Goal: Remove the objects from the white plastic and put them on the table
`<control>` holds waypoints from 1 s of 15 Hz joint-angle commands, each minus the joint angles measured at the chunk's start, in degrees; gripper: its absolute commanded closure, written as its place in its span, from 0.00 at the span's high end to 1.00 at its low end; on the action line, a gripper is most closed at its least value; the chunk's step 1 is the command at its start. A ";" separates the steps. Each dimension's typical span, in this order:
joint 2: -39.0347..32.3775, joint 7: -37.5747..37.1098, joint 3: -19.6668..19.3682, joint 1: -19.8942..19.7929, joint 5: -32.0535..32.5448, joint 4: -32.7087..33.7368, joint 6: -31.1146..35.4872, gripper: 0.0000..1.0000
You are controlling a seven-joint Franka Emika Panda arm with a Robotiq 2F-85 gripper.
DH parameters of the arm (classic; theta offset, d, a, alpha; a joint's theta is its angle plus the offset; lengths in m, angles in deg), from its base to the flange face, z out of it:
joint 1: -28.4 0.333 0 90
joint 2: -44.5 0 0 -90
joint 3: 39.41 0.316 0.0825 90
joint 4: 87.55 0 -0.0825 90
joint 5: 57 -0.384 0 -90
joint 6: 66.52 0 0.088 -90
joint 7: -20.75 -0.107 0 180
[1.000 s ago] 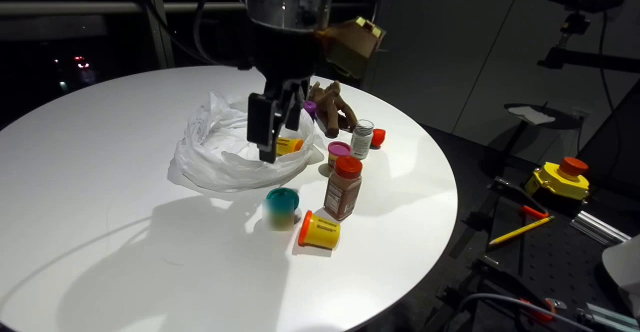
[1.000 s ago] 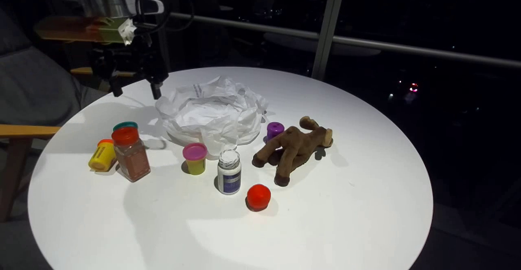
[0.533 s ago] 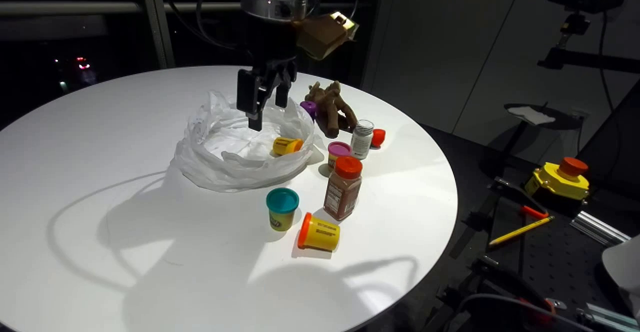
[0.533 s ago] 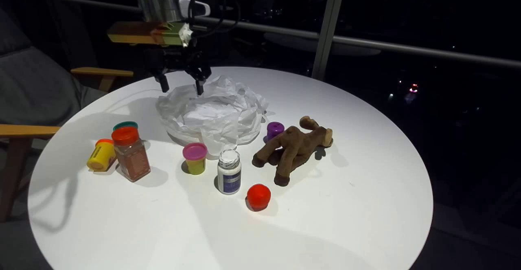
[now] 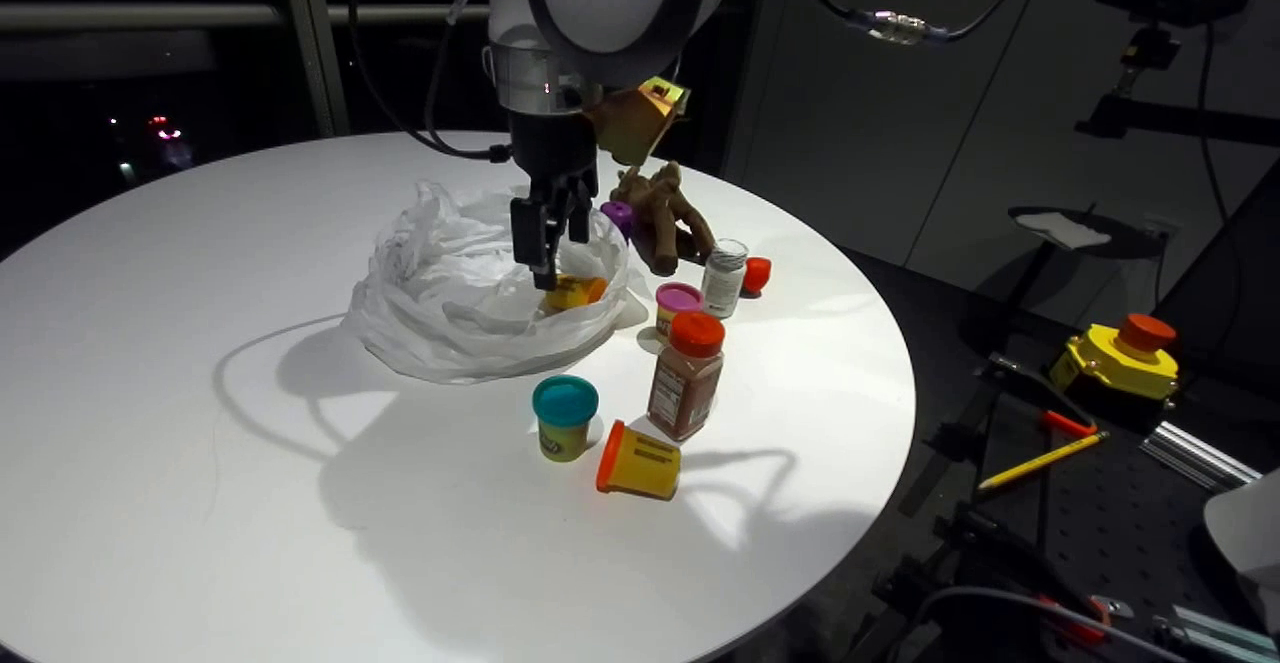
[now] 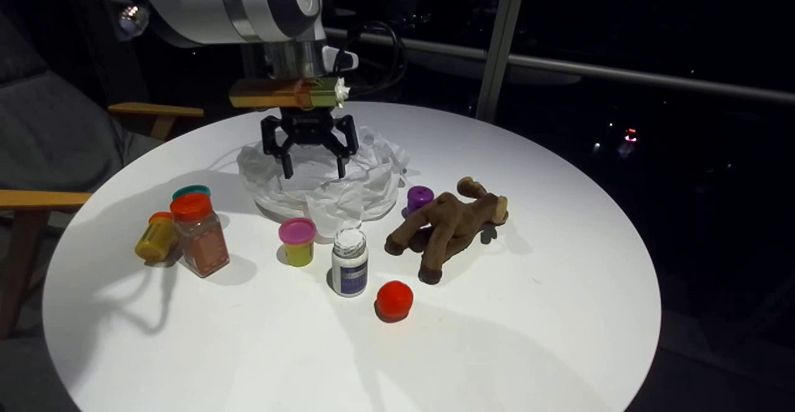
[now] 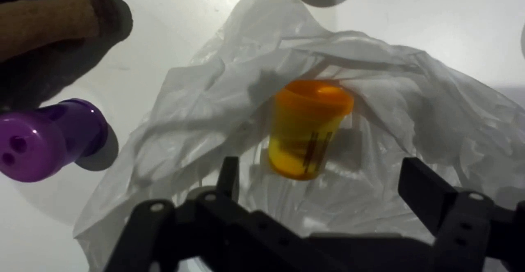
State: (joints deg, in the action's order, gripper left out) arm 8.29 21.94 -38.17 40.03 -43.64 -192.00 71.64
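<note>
In an exterior view, entered on your round white surface (image 5: 150, 463): white plastic (image 5: 480, 353), one, thin, translucent, crumpled into a ring with ragged, standing edges. Inside it, near the rim: orange-lidded tub (image 5: 578, 292), yellow body, lying on its side. Outside it: teal-lidded tub (image 5: 565, 418), yellowish body, upright; second orange-lidded tub (image 5: 640, 463), yellow, on its side, just beside the teal-lidded one; red-capped bottle (image 5: 687, 380), clear, square-sided, reddish-brown contents, upright.

In an exterior view, your gripper (image 6: 315, 171) hangs over the white plastic, jaws spread wide, pointing down. Also listed: pink-lidded tub (image 6: 298, 242), yellow-green below, upright; red rounded piece (image 6: 395, 300); purple cylinder (image 6: 420, 199), just beside a brown plush animal (image 6: 450, 225) with dark hooves, lying on the surface.

In the wrist view, you have the orange-lidded tub among wrinkled folds, lid toward the plastic's edge, dark bars printed down its side. Your jaws stand one to either side, both apart from it. The purple cylinder shows two holes in its end.
</note>
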 commanded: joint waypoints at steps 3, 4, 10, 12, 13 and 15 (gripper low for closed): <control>-0.13 5.09 1.06 -1.57 0.54 0.74 -4.87 1.00; -0.32 5.37 0.89 -1.60 1.00 0.39 -4.04 1.00; -2.09 5.89 1.26 -2.33 0.26 0.27 2.74 1.00; -2.65 5.78 1.14 -2.34 0.31 0.22 4.55 1.00; -2.76 5.82 1.08 -2.30 0.33 0.09 4.90 1.00; -2.92 5.36 0.58 -2.07 0.56 -0.23 4.28 0.74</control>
State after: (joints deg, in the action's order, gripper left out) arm 5.39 27.17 -37.83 38.54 -43.64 -191.92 74.98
